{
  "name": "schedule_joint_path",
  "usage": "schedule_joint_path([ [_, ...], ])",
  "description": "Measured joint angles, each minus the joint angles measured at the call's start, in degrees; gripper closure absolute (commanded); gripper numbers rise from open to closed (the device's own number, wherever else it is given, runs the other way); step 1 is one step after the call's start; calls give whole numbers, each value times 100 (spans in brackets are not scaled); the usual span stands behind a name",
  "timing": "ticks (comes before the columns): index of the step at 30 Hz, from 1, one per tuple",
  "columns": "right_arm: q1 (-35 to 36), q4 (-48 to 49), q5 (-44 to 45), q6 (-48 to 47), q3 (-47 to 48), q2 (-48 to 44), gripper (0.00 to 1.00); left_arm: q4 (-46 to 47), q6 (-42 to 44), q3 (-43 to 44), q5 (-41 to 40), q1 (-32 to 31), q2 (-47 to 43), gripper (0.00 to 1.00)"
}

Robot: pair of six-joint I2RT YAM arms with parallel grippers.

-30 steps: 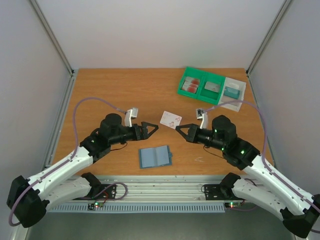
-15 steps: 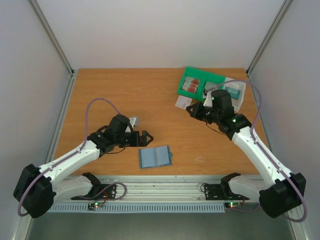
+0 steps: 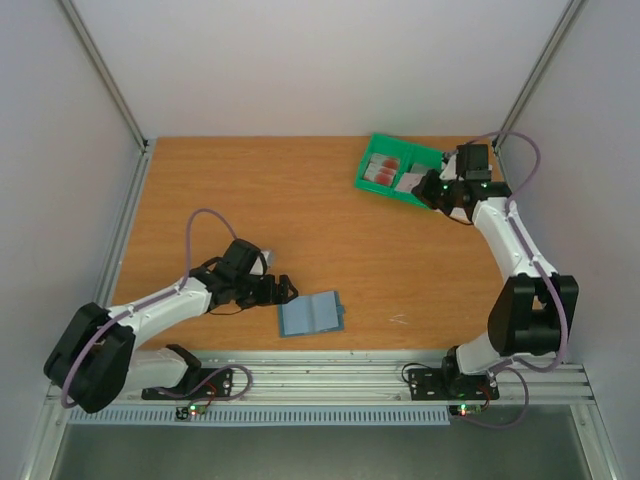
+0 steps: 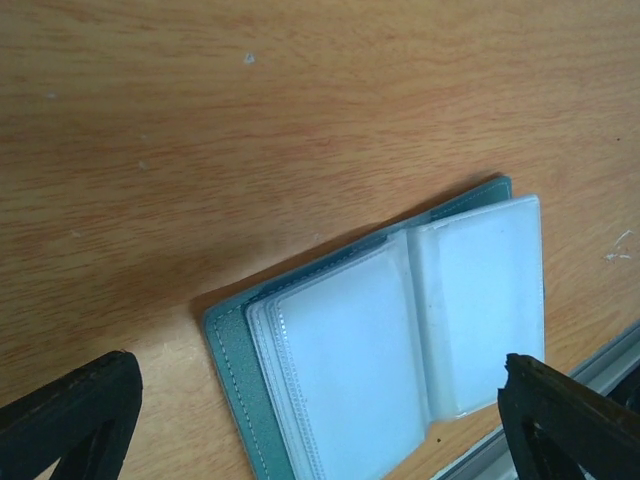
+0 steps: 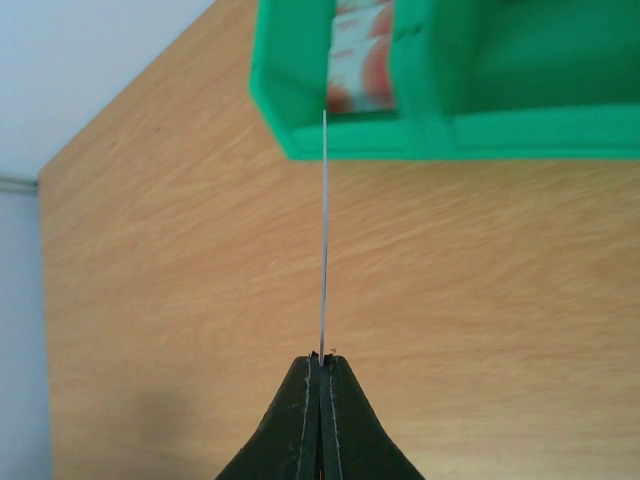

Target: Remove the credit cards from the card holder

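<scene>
Wide open, the left claw (image 3: 285, 290) sits low over the table (image 3: 250, 200) in the top view, just left of the card holder (image 3: 310, 314). The holder lies flat and unfolded near the front edge. The right claw (image 3: 425, 186) reaches to the far right corner, beside the green tray (image 3: 385, 190), pinching a pale credit card (image 3: 408, 180). More red cards (image 3: 381, 170) lie in the tray's left compartment.

From the left wrist, the card holder (image 4: 400, 340) lies on the wood with its clear sleeves facing up. The left claw (image 4: 310, 390) has one dark fingertip (image 4: 70, 410) at each lower corner, far apart.

From the right wrist, the right claw (image 5: 322, 365) is clamped on the credit card (image 5: 324, 230), seen edge-on as a thin upright line. Its far end lines up with the green tray (image 5: 520, 130) just below the red cards (image 5: 360, 60). I cannot tell whether it touches the wall.
</scene>
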Motion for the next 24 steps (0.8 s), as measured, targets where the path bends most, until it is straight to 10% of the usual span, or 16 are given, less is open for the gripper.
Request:
schedule_joint_path([
  [24,-850,-1469,179,-918,3609,3274,99,1790,-153,155,1027,59,1591,32],
])
